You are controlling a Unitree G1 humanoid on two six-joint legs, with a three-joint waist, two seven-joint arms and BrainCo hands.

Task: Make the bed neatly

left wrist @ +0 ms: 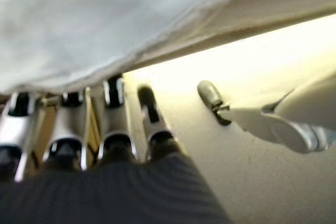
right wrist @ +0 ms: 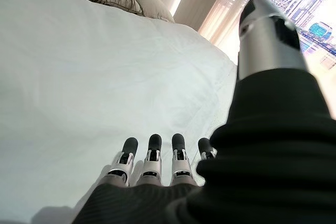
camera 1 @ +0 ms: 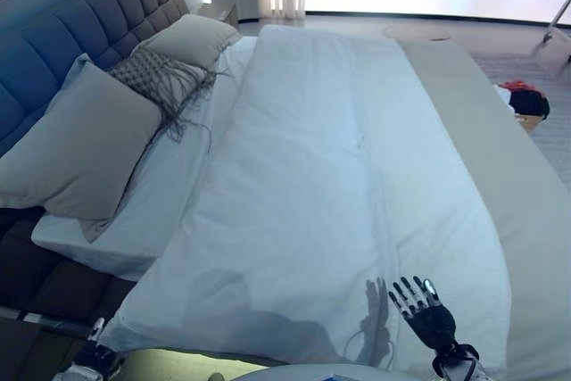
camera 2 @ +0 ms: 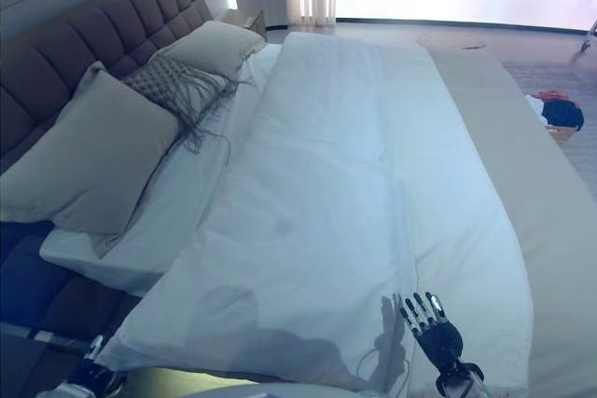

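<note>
White duvet (camera 1: 312, 185) lay spread along the bed, pillows (camera 1: 80, 144) beyond it at the headboard. Right hand (camera 1: 430, 311) hovered flat over the duvet's near edge, fingers straight. Left hand (left wrist: 115, 145) sat below that edge, fingers extended, grip unclear. Smoothing step, I'd say; next needs a grip on the near hem.

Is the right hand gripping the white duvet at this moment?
No, the right hand has its fingers straight and spread over the white duvet, with no cloth pinched between them.

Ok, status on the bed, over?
Right hand open, flat over duvet. Left hand at duvet's near edge, grip unclear. Duvet spread, pillows at headboard.
</note>
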